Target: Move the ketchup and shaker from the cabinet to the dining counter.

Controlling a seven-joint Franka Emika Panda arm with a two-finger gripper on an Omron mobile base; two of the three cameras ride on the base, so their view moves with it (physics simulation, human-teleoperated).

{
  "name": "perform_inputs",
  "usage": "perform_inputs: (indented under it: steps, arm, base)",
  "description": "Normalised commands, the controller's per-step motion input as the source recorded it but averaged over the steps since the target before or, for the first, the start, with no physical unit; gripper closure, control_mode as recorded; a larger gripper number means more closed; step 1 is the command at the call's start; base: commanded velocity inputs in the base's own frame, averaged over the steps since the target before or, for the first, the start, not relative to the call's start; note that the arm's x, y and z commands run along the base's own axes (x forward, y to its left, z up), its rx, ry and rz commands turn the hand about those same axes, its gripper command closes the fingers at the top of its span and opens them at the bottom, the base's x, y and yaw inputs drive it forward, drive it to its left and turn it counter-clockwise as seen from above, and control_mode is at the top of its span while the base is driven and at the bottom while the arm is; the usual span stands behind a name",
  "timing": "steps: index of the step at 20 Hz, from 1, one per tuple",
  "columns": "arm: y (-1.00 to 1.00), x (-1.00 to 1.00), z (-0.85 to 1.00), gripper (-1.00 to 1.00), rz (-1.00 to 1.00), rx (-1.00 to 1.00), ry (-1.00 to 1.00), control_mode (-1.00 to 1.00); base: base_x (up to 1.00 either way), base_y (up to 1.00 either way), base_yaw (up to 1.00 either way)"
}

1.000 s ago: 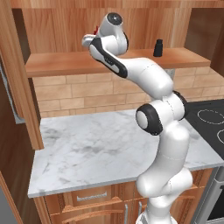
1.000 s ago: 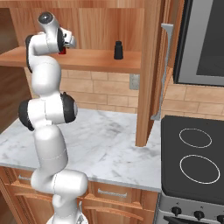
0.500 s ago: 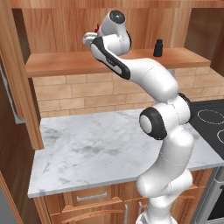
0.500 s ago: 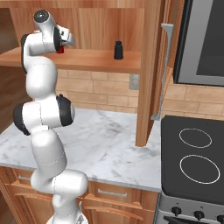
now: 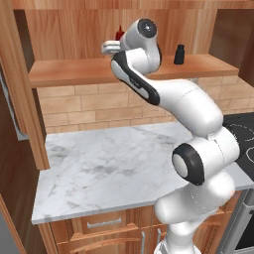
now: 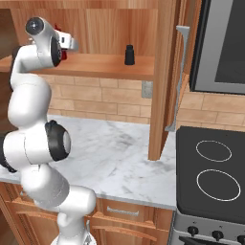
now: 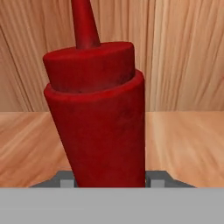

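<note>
The gripper [image 5: 110,47] looks closed on the ketchup [image 7: 98,118], up on the cabinet [image 5: 79,72] shelf, so it can lift out. The shaker [image 6: 128,54] waits nearby.

The ketchup [image 7: 98,118] is deep red all over, the shaker [image 6: 128,54] is black, the cabinet [image 6: 107,67] shows reddish-brown wood grain, and the counter [image 5: 114,168] below is white marble with grey veins.

Even, bright rendered light, soft shadow under cabinet shelf [image 5: 74,74], no glare, slight close-up blur, hand view.
</note>
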Motion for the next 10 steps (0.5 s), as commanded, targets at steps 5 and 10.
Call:
perform_inputs:
  steps: [5,10]
  arm:
    - [-0.24,-0.81,0.08,1.0,0.0,0.01,-0.06,-1.0]
    - [-0.18,-0.72,0.29,1.0,0.0,0.0,0.06,-1.0]
  base:
    - [0.0,0.0,0.0]
    - [0.0,0.0,0.0]
